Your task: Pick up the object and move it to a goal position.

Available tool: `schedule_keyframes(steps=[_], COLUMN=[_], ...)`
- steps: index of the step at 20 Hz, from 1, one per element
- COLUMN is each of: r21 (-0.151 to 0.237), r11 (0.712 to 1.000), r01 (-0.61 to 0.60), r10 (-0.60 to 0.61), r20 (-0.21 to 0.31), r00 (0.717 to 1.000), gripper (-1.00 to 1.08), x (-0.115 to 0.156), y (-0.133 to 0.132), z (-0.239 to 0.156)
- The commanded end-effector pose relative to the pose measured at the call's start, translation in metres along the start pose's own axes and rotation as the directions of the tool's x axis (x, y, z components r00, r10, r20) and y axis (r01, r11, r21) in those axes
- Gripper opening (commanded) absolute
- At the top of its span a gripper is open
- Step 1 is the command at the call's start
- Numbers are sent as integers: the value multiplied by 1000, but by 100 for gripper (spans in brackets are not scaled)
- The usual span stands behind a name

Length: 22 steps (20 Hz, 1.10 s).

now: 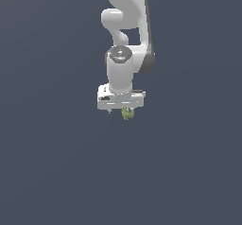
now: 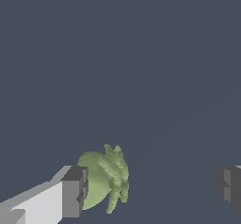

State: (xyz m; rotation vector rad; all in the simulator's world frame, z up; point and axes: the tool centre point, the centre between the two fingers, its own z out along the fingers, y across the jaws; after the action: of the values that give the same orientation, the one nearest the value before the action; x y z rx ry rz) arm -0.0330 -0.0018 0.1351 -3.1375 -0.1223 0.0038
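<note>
The object (image 2: 106, 178) is a small lumpy yellow-green item with a rounded body and knobbly strands. In the wrist view it lies between my two fingers, right against one dark pad (image 2: 75, 192) and far from the other pad (image 2: 229, 184). My gripper (image 2: 151, 188) is open wide and holds nothing. In the exterior view the white gripper (image 1: 121, 110) points straight down, and the object (image 1: 127, 114) peeks out just under its lower edge, slightly to the exterior view's right. The fingers are mostly hidden there by the hand.
The white arm (image 1: 125, 25) rises from the gripper to the top of the exterior view. Around it is only a plain dark grey-blue surface (image 1: 56, 162).
</note>
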Motion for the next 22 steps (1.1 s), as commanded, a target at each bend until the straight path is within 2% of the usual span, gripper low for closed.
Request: schedule_keyframes(steps=[1,11,22], r21=[-1,-2,-2], r11=[999,986,984], r01=[43,165,177], r10=[-43,-165,-177], r20=[0,-2,-1], r00=[999,986,984], gripper=[100,100,100], x=[-11,-46,-50], y=[-10,-38,-41], z=[11,38,48])
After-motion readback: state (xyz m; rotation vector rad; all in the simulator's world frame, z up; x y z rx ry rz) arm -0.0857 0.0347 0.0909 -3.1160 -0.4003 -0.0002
